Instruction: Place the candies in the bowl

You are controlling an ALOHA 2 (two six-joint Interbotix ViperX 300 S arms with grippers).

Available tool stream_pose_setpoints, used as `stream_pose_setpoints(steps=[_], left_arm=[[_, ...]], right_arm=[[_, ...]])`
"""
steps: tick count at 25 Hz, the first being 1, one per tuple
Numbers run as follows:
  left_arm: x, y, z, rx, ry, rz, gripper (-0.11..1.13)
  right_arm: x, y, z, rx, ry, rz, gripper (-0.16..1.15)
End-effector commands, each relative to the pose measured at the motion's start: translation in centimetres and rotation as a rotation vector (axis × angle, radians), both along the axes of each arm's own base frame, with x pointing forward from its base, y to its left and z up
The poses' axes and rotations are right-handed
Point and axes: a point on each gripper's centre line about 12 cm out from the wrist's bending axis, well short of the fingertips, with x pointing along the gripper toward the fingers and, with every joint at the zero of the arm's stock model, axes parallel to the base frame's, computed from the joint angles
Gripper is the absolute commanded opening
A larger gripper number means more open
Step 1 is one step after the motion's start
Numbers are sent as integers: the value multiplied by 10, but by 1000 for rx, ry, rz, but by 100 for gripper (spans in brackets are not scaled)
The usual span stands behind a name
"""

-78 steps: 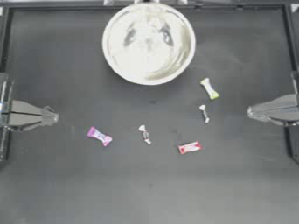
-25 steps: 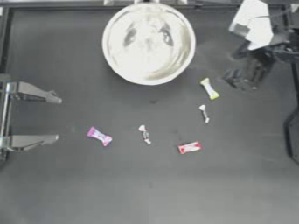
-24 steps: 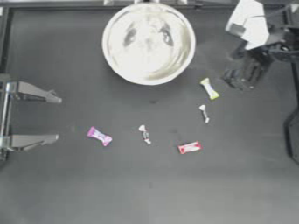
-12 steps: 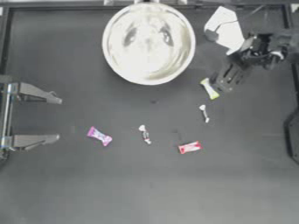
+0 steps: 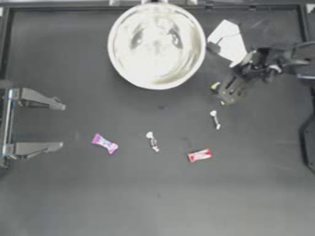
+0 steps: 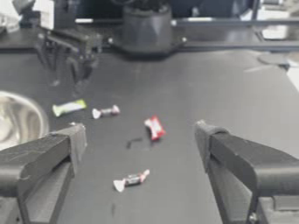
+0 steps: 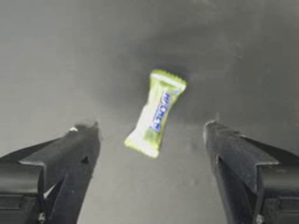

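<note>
1. Top view: a dark table (image 5: 154, 198) carries the bowl (image 5: 156, 45) at the far centre edge. The bowl holds no candy.
2. Top view: the right gripper (image 5: 227, 92) sits just right of the bowl, directly over the yellow-green candy (image 5: 214, 85), which is mostly hidden beneath it.
3. Top view: four candies lie apart in a loose row nearer the middle: the pink-purple candy (image 5: 104, 143), one white candy (image 5: 152, 141), the red candy (image 5: 199, 155) and a second white candy (image 5: 214, 118).
4. Top view: the left gripper (image 5: 60, 125) is parked at the left edge, jaws spread wide, holding nothing.
5. Left wrist view: the spread jaws frame the red candy (image 6: 154, 127) and a white candy (image 6: 131, 180); the bowl rim (image 6: 36, 114) shows at one side.
6. Right wrist view: the right gripper (image 7: 152, 131) has its jaws apart on either side of the yellow-green candy (image 7: 155, 112), neither touching it. The wrapper bears blue lettering, reading HI-CHEW.
</note>
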Motion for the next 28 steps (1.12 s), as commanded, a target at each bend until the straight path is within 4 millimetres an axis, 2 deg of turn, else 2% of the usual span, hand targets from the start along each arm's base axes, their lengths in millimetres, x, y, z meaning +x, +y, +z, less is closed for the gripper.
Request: stream_pose_setpoints(steps=[1,5,14,19,22,28], left_arm=[[1,1,1,2,-4,3,103],[-1,1,0,2,-9,6,103],[-3,1,0,1,-18,8,103],[-4,2,-1,3,-15,11,103],[-4,2,-2,3,-14,12,103],[-4,2,-2,0,-14,12,103]], right_arm=[[3,-2,-6,5,5,-16,98],[7,-2,-20,20,12,-22,98],[15,-4,-29,32,1,-31,98],[19,3,-33,50,9,-23,96],[22,9,-36,54,26,-5,81],[26,19,-37,62,31,16,32]])
